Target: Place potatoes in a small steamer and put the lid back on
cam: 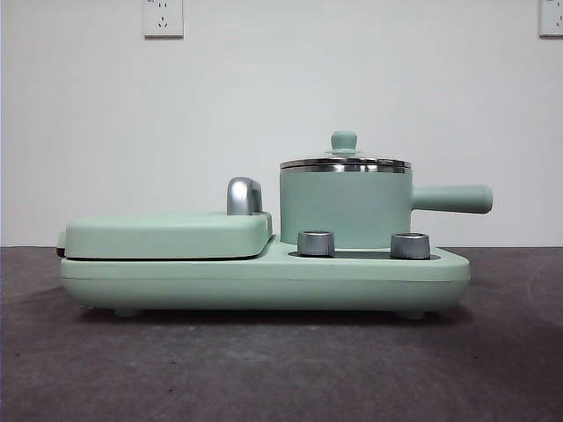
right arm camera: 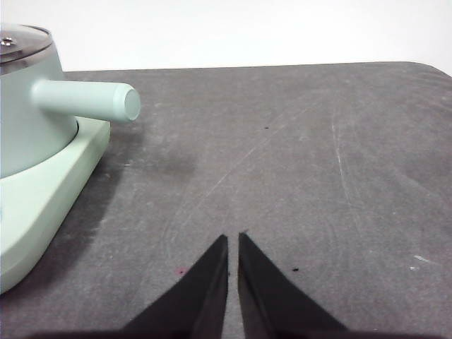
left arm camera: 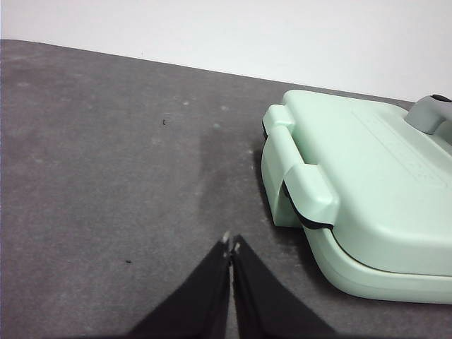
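On the grey worktop (cam: 281, 369), stood a mint-green cooking base (cam: 264, 280) with two steel dials (cam: 316, 243) at its front. Carried the small steamer (cam: 345, 209) on its one side, straight side handle (cam: 451, 200) sticking out past the base's edge. Wore the lid (cam: 345, 163) squarely on the steel rim, knob upright on top. Showed no potato anywhere; could not tell what lay inside the pot. Held a flat hinged grill plate (cam: 167, 236) on the other side, shut, with a chrome handle (cam: 244, 196) rising just beside the steamer.

Hovered low over bare worktop, the left gripper (left arm camera: 231, 248), jaws pressed together at the tips and pinching nothing. Sat near the grill plate's end, beside its hinge (left arm camera: 300, 176), but clear of it.

Hung likewise over bare worktop, the right gripper (right arm camera: 233, 244), jaws drawn nearly together with only a thin slit between them, holding nothing. Lay off to the side of the steamer's handle (right arm camera: 85, 100), apart from it, with the pot wall (right arm camera: 28, 127) and base edge (right arm camera: 42, 212) at the margin of that wrist view. Appeared in the front view, neither arm.
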